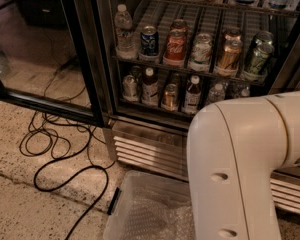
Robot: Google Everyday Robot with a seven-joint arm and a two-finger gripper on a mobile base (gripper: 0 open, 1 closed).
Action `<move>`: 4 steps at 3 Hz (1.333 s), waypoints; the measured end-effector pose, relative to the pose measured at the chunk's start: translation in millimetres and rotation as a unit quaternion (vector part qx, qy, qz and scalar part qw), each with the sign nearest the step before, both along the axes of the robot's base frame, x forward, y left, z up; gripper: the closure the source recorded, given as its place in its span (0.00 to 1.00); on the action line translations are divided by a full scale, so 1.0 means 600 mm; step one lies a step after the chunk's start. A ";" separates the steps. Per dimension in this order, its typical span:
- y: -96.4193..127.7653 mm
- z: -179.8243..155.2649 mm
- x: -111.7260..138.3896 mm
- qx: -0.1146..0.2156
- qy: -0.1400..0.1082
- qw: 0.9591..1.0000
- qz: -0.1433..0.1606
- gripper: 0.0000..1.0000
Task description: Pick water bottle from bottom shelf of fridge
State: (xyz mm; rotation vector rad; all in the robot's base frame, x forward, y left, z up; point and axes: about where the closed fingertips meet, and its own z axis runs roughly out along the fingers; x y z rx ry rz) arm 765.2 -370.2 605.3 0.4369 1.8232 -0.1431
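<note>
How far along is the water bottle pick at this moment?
Done: the fridge has its door open, and the white arm is in front of it. In hand: nothing that shows; the gripper is out of view. Left: the lift itself. The water bottle stands on the bottom shelf among cans and dark bottles, yet to be lifted out.

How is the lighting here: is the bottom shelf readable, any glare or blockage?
Camera view: dim, warm light; the bottom shelf lies in shadow, so the water bottle shows only faintly; glints on the cans above; the white arm blocks the lower right; the gripper is out of view.
</note>
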 end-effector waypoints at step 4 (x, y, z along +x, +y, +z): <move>0.005 0.007 -0.008 0.006 0.001 1.000 0.001 1.00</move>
